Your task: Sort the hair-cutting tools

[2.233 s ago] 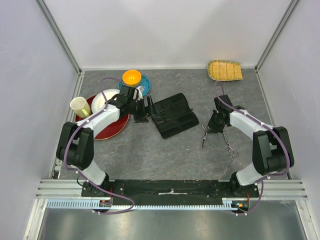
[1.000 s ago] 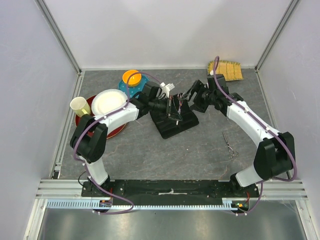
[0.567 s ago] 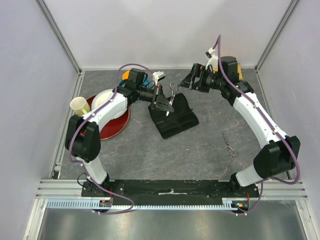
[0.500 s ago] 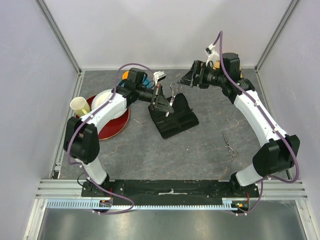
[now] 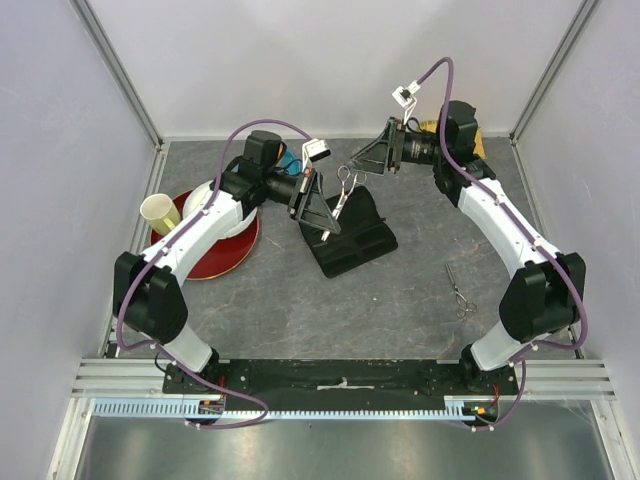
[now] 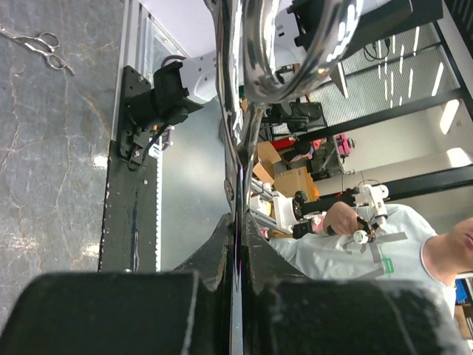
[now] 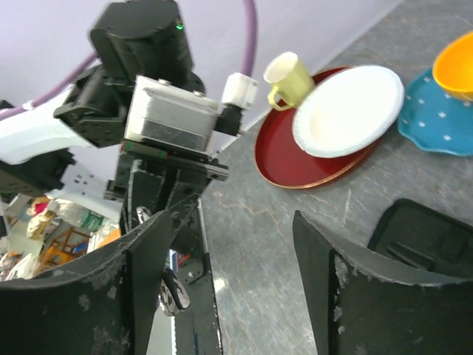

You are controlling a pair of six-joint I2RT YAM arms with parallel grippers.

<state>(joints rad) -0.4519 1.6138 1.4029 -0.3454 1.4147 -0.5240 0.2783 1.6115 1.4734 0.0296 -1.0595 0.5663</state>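
A pair of silver scissors [image 5: 344, 181] hangs above the black zip case [image 5: 352, 238]. My left gripper [image 5: 322, 205] is shut on its blades. In the left wrist view the blades run up from the shut left gripper [image 6: 236, 229] to the finger loops [image 6: 275, 52]. My right gripper [image 5: 358, 163] is open, just right of the loops. In the right wrist view one loop [image 7: 174, 293] shows beside the left finger of the open right gripper [image 7: 233, 222]. A second pair of scissors [image 5: 458, 289] lies on the table at the right.
At the left a red plate [image 5: 232, 255] carries a white plate [image 5: 212, 198] and a yellow cup [image 5: 159, 213]. A blue plate [image 7: 429, 118] with an orange cup [image 7: 457, 65] stands behind them. A yellow woven tray [image 5: 474, 140] sits at the back right.
My left gripper has taken the scissors from my right gripper and turned them upright. The right arm swung up and back, then its open gripper came in beside the loops.
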